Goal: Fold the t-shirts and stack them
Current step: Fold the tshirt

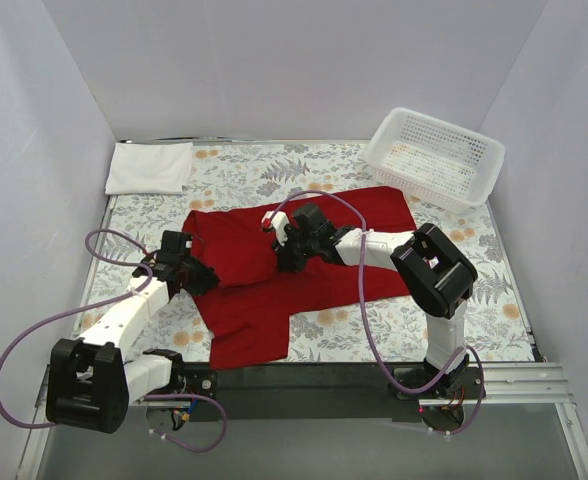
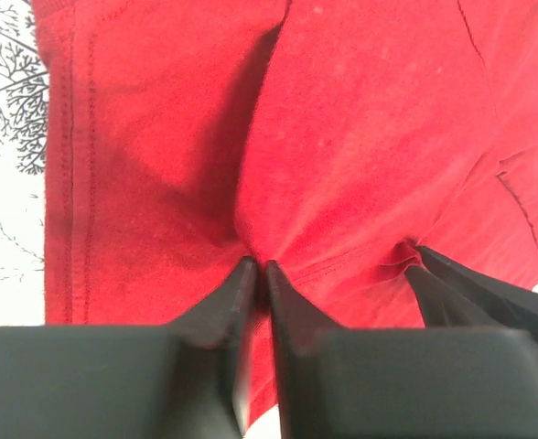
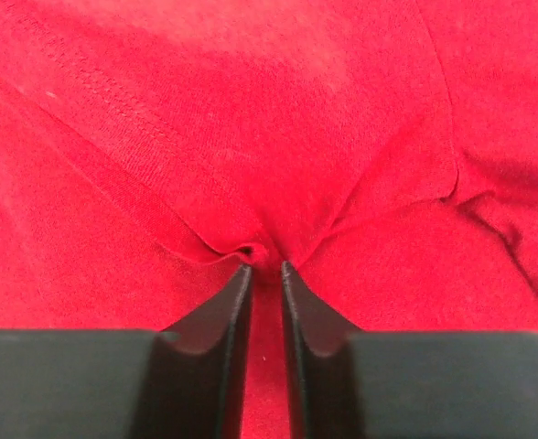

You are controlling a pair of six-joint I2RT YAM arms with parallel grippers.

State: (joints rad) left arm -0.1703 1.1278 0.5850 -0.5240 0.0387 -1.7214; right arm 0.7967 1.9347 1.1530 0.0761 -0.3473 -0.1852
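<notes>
L claw [image 2: 258, 265], R claw [image 3: 264, 267] on 1 red tee [image 1: 254, 310] (1 white tee [image 1: 149, 167])

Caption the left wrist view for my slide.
Left gripper shut on a pinched fold of the deep red cloth t-shirt, leaf-printed tablecloth at left edge.

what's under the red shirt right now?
The red t-shirt lies on the floral table cover, which shows around it. Whatever is directly beneath the cloth is covered.

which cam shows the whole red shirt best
Top external view: the whole red t-shirt lies partly folded, its outline and folds visible. The two wrist views show only close patches of its puckered red cloth.
</notes>
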